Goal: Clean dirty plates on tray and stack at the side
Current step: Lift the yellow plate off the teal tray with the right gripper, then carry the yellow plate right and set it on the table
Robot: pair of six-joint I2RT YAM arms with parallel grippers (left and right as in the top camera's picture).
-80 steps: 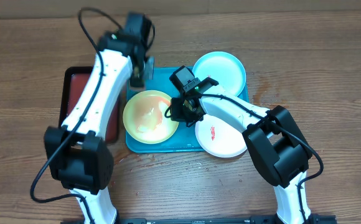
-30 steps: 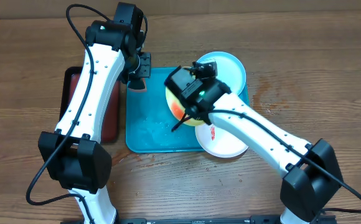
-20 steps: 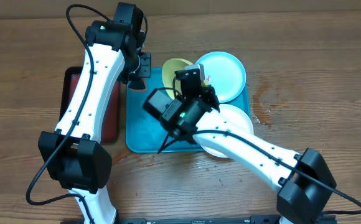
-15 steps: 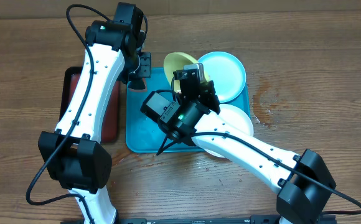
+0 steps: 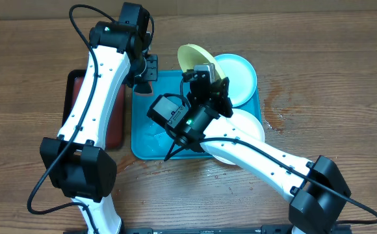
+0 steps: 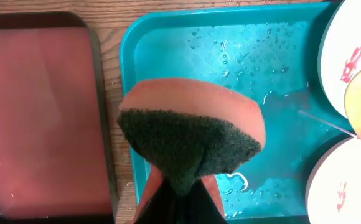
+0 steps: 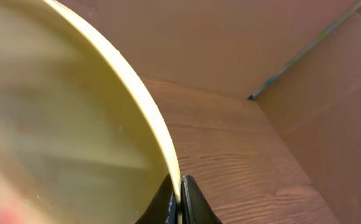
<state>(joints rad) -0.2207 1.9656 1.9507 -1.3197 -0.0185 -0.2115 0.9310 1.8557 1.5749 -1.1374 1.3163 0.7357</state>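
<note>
Both pinch: right end effector [image 7: 180,200] the yellow-green plate [image 5: 191,54], left end effector [image 6: 177,200] seemingly a sponge [image 6: 192,127], fingers hidden.

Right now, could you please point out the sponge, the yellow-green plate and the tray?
sponge [image 6: 190,140]: left wrist view, green scouring face.
yellow-green plate [image 5: 192,57]: overhead view, upper part.
tray [image 6: 249,68]: left wrist view, bare floor.

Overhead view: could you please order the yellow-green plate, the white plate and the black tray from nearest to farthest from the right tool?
1. Yellow-green plate: gripped by the right tool, tilted up at the far side.
2. White plate: near right, partly under the right arm.
3. Black tray: far left.
</note>
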